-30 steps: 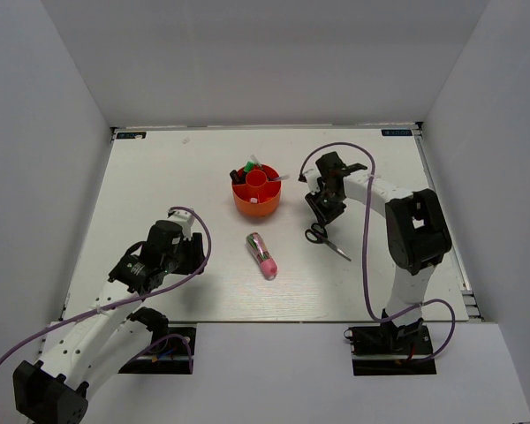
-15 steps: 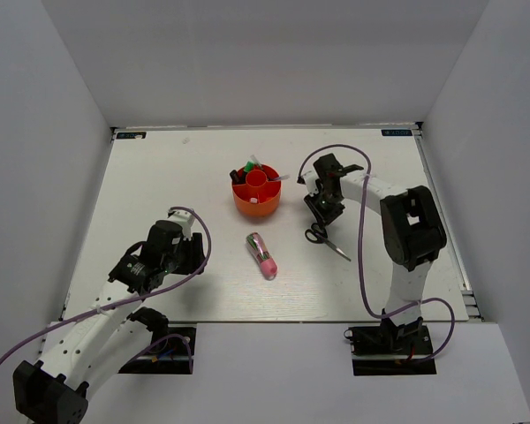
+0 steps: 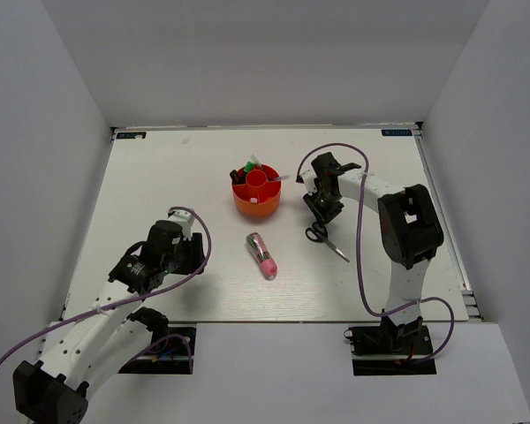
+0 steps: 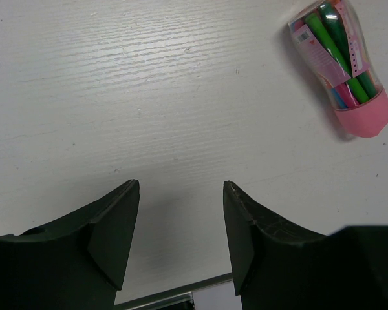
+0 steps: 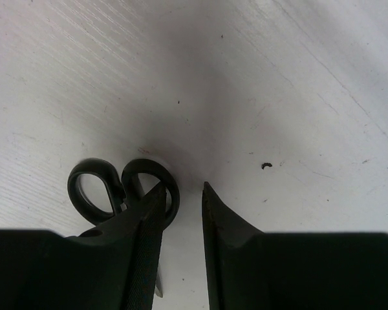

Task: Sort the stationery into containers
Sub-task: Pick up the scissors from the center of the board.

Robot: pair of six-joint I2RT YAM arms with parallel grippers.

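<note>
The black-handled scissors (image 3: 327, 241) lie flat right of the orange-red organiser (image 3: 254, 207), handles toward the back. My right gripper (image 3: 321, 212) hangs just behind those handles. In the right wrist view the right gripper (image 5: 183, 188) is open with a narrow gap showing bare table, and its left finger (image 5: 145, 219) overlaps the right handle ring of the scissors (image 5: 90, 187). The clear, pink-capped case of coloured markers lies in front of the organiser. My left gripper (image 3: 194, 253) is open over bare table; in the left wrist view the left gripper (image 4: 181, 184) has the case (image 4: 339, 64) far to its upper right.
The organiser holds a green marker (image 3: 250, 164) and dark items in its back compartments. White walls close in the table on three sides. A metal strip (image 4: 155, 300) marks the table's near edge below the left gripper.
The right arm has shifted slightly left, bringing its gripper closer over the scissors' handles, and its jaws have narrowed a little. The left arm has not moved.
</note>
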